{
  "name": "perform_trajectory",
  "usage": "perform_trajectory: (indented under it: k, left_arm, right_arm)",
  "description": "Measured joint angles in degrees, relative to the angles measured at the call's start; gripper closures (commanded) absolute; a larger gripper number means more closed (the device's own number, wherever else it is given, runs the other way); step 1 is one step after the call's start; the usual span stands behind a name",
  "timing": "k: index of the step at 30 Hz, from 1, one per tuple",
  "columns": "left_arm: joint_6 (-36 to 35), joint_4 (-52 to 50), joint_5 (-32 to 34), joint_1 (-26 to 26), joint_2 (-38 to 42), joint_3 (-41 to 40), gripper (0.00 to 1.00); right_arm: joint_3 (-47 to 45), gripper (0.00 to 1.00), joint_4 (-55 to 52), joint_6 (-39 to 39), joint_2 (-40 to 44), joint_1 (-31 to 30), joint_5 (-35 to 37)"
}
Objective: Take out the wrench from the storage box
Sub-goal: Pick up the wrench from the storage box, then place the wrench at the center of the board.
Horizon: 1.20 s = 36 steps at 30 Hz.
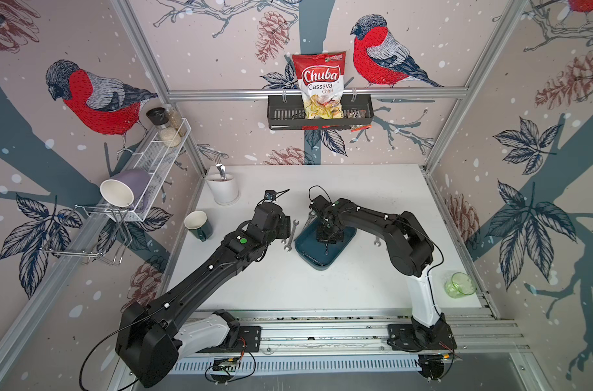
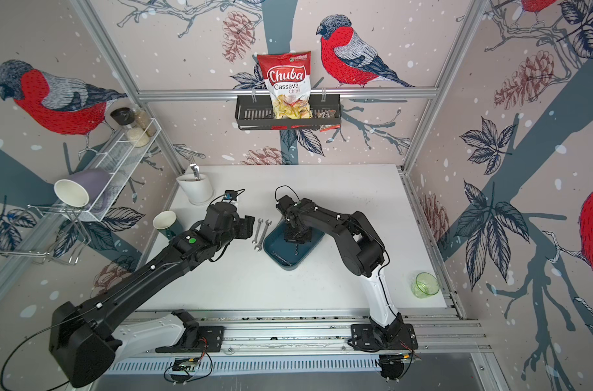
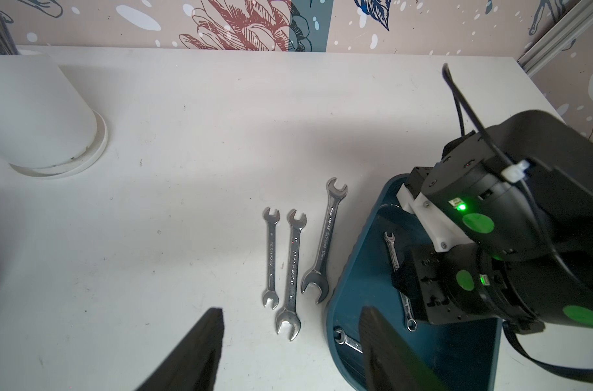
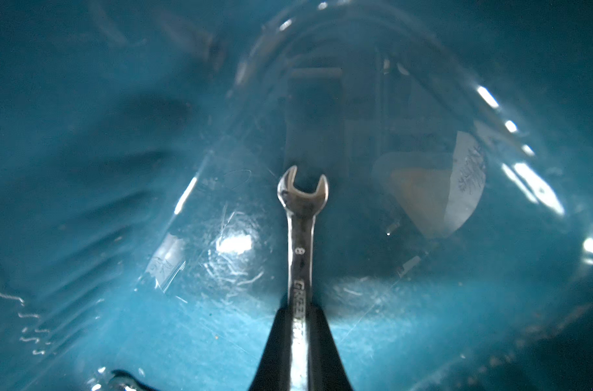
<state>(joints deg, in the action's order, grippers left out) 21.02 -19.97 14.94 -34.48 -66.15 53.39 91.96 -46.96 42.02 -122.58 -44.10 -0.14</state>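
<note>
The storage box (image 1: 317, 258) sits mid-surface (image 1: 322, 294), and inside it a wrench (image 4: 301, 243) is clamped between the right pincer (image 4: 300, 313) tips, with another wrench (image 3: 349, 340) along the near-left wall. Just left of the box, three wrenches (image 3: 292, 275) lie side by side on the surface. There's a mug (image 1: 197, 225) further left, a pot (image 1: 222, 188) far-left, a glass (image 1: 459, 285) near-right.

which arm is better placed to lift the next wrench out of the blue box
Right. The right gripper is down inside the storage box, shut on a small wrench. The left gripper hangs open at the box's edge, by three wrenches lying on the table.
</note>
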Motion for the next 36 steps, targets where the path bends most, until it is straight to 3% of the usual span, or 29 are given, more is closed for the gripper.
perform_trajectory:
  k: [15,24,36]
  left_arm:
    - [-0.02,-0.02,-0.26,0.02,-0.22,0.33,0.32]
    - [-0.02,-0.07,-0.37,0.02,-0.52,0.57,0.32]
    - [-0.02,-0.22,-0.66,0.02,-1.27,1.07,0.32]
  right_arm:
    - [5.53,0.99,-3.08,-1.68,3.32,1.40,2.32]
    - [7.26,0.99,-7.19,-3.87,11.39,4.76,5.01]
    - [-9.77,0.99,-5.66,-11.08,25.59,19.37,6.75]
